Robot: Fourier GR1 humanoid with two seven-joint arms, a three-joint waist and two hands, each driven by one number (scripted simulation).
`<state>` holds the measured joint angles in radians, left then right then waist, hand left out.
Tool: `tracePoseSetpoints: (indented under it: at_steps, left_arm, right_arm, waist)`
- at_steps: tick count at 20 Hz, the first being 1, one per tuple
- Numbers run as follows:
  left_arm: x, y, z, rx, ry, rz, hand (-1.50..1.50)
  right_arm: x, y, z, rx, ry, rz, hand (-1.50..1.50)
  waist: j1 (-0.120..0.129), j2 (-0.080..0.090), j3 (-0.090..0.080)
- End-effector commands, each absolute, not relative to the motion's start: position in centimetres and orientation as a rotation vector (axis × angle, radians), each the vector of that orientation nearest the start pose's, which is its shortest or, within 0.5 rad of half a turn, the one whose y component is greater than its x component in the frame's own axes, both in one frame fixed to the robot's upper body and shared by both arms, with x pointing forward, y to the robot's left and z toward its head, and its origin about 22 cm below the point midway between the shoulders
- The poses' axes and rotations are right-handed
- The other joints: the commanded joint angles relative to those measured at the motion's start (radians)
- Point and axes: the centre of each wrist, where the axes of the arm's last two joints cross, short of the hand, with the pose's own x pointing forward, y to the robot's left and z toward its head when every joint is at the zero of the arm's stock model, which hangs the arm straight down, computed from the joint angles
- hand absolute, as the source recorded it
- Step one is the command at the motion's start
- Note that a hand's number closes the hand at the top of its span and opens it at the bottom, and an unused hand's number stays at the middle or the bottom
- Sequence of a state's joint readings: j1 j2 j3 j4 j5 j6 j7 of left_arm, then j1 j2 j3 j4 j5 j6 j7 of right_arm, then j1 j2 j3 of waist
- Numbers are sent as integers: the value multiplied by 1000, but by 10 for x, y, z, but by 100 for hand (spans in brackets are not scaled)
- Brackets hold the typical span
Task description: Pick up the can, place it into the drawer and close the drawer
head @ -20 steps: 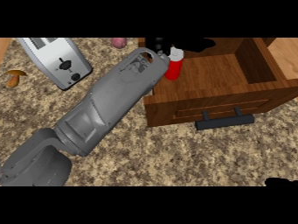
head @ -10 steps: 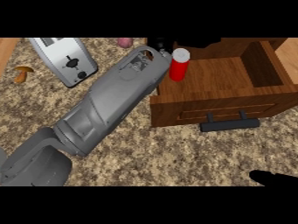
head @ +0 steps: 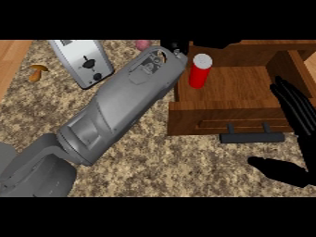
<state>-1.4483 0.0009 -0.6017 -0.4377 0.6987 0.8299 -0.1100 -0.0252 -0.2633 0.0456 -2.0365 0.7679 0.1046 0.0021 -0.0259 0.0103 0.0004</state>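
Standing upright inside open drawer point(head: 246, 99): red can point(head: 200, 71), just right of left hand point(head: 177, 46), whose finger state I cannot tell. Right hand point(head: 304, 134) spread, beside handle point(head: 251, 137). Next, likely: push drawer closed.

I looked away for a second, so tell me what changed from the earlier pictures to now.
The right hand has come up into view at the lower right, open, fingers straight, beside the open drawer. The red can now stands upright in the drawer, with the left hand mostly hidden behind its forearm. The view shifted a little. The drawer stays open; the toaster and mushroom kept their places.
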Motion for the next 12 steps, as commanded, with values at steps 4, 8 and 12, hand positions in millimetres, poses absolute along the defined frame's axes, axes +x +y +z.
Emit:
tracePoseSetpoints:
  at_steps: [4,8,12]
  left_arm:
    - [426,-5,187,219,-1791,-25,-150]
    - [428,8,208,234,-1790,-22,-150]
    - [429,36,209,239,-1766,-33,-150]
  right_arm:
    - [248,-241,79,-1006,-1702,1035,-150]
    - [267,-240,52,-1035,-1717,946,-150]
    - [289,-236,37,-1038,-1704,912,-150]
  waist:
    - [35,-9,0]
    - [45,-14,0]
    - [54,-15,0]
